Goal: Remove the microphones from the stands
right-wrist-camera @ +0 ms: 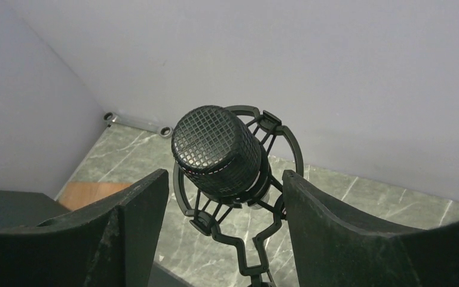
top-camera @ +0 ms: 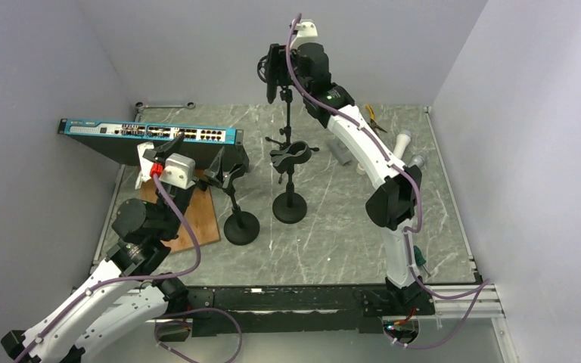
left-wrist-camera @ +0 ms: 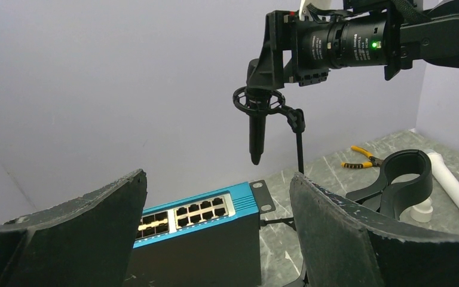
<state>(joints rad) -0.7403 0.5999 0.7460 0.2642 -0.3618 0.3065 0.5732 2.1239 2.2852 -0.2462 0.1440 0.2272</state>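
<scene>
The black microphone [right-wrist-camera: 215,149] with a mesh head hangs in a ring shock mount [right-wrist-camera: 278,140] on top of a thin stand pole [top-camera: 288,113]. It also shows in the top view [top-camera: 271,72] and in the left wrist view [left-wrist-camera: 256,134]. My right gripper [right-wrist-camera: 227,197] is raised to the mount; it is open, with one finger on each side of the microphone and mount. My left gripper [left-wrist-camera: 215,233] is open and empty, raised at the left near the network switch [left-wrist-camera: 197,221].
A blue-faced network switch [top-camera: 151,134] stands at the left, by a wooden board [top-camera: 200,219]. Two short black clamp stands with round bases [top-camera: 241,227] [top-camera: 290,206] stand mid-table. Yellow pliers [left-wrist-camera: 361,158] and white tubes [left-wrist-camera: 451,182] lie at the back right.
</scene>
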